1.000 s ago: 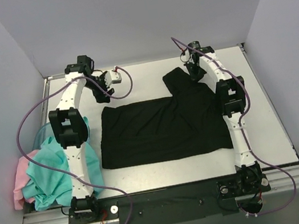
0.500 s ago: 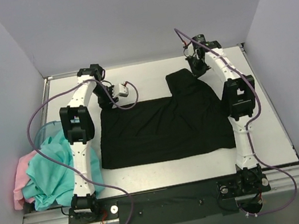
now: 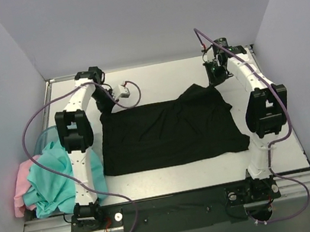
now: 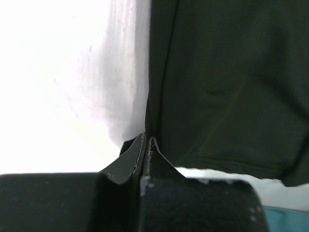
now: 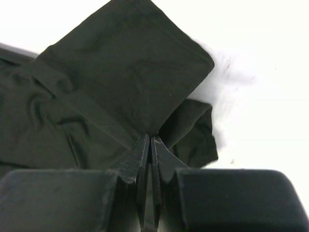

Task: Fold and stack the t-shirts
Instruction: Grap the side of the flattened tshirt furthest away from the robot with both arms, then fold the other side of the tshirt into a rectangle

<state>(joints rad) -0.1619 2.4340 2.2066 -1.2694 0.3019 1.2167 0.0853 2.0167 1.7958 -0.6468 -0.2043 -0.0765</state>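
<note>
While the large plain black cloth t-shirt (image 3: 170, 134) lies spread on the white table (image 3: 154, 77) from above (crumpled teal tees (image 3: 57, 175) heaped left), the left wrist shows the left gripper (image 4: 147, 141) pinching its edge; the right wrist shows the right gripper (image 5: 151, 140) clamped on a folded corner

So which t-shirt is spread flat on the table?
The black t-shirt, in the middle; the teal t-shirt and pink t-shirt lie crumpled at the left edge.
</note>
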